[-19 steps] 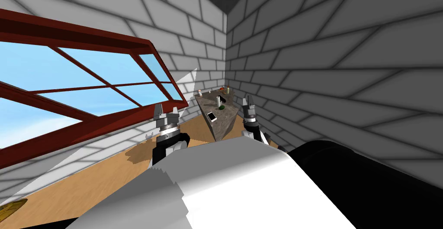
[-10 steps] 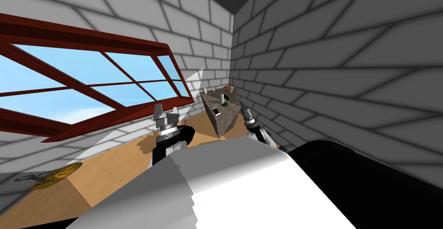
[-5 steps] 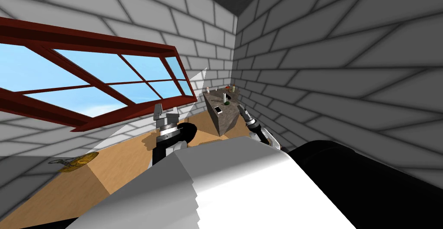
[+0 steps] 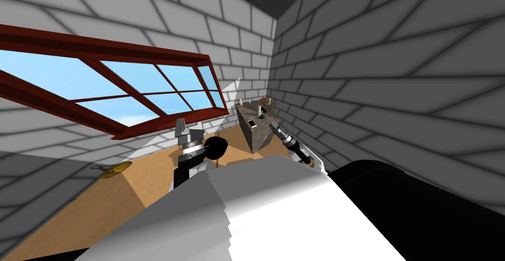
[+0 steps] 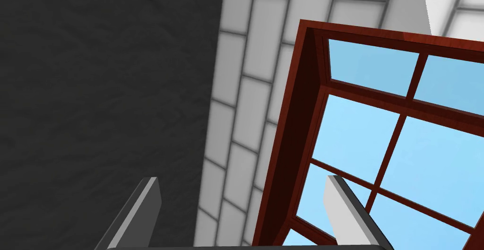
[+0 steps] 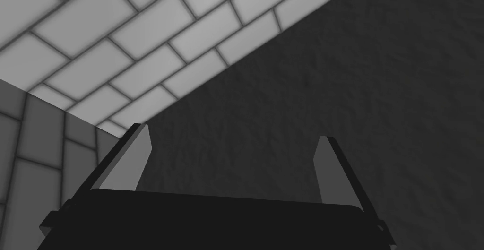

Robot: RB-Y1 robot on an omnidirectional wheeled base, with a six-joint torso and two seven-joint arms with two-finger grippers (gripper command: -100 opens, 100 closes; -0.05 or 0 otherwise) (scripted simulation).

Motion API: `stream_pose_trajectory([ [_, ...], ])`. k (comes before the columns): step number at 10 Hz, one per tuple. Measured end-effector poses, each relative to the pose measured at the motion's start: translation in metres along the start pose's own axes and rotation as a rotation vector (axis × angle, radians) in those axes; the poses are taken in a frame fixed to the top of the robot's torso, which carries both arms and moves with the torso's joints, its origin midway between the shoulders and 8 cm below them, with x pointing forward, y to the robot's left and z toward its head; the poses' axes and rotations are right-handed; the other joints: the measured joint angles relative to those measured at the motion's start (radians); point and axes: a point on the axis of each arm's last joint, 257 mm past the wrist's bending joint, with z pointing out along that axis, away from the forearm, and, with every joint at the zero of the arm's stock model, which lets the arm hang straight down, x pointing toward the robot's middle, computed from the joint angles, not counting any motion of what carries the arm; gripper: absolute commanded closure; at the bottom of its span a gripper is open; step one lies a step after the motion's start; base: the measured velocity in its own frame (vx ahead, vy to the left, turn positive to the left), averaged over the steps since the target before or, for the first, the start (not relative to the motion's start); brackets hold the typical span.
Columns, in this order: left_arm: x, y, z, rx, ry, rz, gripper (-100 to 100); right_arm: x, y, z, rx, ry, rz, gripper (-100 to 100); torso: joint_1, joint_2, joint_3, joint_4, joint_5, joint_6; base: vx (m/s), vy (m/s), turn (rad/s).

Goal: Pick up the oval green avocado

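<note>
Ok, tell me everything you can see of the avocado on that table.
The avocado is a small dark green blob lying on top of the grey table in the room's corner. A white cylinder stands just behind it and a flat white thing lies nearer me; both look apart from it. It is too small to tell its skin or tilt. The right gripper, open, is short of it.

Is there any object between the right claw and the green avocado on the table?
Nothing visible stands between them. The open right claw is near the right side of the table, and the avocado lies just beyond it. The white cylinder stands behind the avocado and the phone lies to its left, both off that line.
</note>
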Motion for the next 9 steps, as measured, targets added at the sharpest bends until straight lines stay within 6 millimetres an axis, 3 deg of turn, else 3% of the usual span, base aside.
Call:
stream_pose_trajectory([
  [9, 0.0, 0.0, 0.0, 0.0, 0.0, 0.0, 0, 0.038, -0.057, -0.048, -0.008, 0.34, -0.221, -100, -0.001, -0.003, -0.002, -0.001, 0.0, 0.001, -0.027, 0.052, 0.114],
])
